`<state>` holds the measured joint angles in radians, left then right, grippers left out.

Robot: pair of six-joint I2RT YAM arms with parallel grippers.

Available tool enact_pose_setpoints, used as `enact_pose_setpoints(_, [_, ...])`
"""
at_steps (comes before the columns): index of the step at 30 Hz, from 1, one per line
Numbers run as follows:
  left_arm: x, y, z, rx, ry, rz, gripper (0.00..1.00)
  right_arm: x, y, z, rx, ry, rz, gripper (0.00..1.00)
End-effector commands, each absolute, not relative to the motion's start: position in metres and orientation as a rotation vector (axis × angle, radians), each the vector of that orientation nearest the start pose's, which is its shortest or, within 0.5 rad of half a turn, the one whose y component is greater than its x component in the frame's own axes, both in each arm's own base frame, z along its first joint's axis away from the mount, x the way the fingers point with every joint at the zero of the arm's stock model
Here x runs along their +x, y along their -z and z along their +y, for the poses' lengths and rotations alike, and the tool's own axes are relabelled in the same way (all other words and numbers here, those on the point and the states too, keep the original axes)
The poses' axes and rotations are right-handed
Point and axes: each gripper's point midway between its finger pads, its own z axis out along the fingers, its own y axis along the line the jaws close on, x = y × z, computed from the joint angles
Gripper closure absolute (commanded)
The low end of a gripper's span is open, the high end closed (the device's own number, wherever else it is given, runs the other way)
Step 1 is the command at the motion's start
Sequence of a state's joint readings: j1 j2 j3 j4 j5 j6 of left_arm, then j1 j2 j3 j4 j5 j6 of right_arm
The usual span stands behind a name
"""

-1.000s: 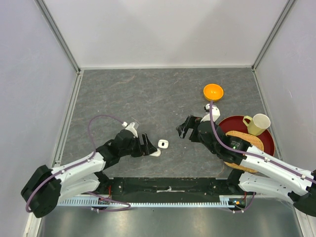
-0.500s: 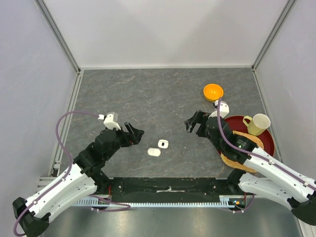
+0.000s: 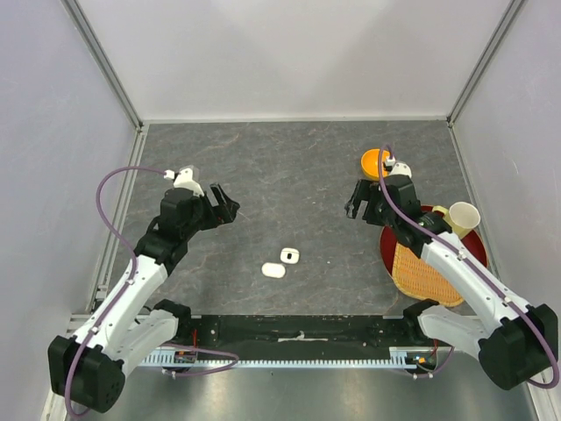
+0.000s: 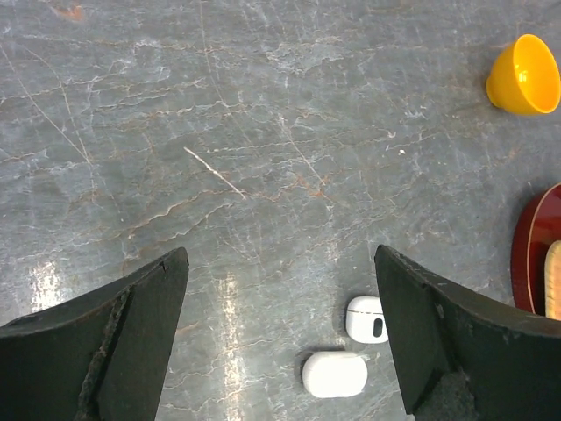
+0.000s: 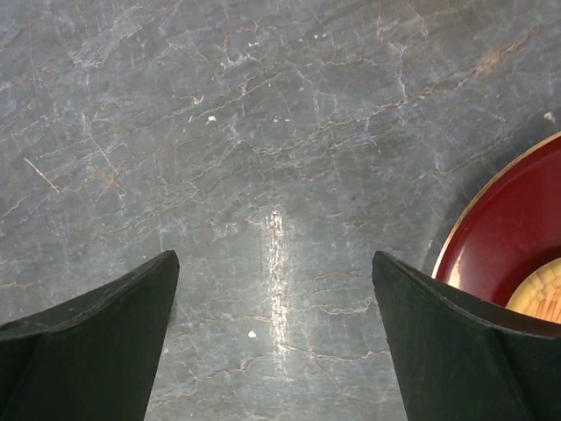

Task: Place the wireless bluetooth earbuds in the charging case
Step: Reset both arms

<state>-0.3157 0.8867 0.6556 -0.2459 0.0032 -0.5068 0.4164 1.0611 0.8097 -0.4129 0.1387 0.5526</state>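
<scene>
Left wrist, veined grey stone table (image 4: pixel 263 132), smooth white pill-shaped case (image 4: pixel 334 374)

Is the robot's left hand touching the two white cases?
Apart. In the top view the open left gripper sits far from the plain white case and the spotted white case, with gray table between.

Bright, even light; sharp focus

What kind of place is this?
Probably a robot test booth: a left arm and right arm bolted at a gray tabletop, plain white walls boxing it in, and props like an orange bowl.
</scene>
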Motion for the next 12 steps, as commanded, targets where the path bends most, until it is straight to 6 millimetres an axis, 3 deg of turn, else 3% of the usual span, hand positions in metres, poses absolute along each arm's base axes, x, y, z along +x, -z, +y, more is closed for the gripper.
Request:
enact_pose_setpoints(1, [0.29,-0.205,-0.112,-0.255,0.527,2.004,0.07,0.305,-0.18,0.121,0.179,-0.336,2.179,0.02])
enact_pose_setpoints(7, [0.277,-0.194,-0.086,-0.386,0.426,1.989,0.07,0.31,-0.164,0.103,0.235,-0.224,2.175,0.02])
enact_pose_setpoints(12, [0.271,-0.201,-0.078,-0.339,0.386,1.954,0.07,0.319,-0.161,0.092,0.268,-0.145,2.132,0.02])
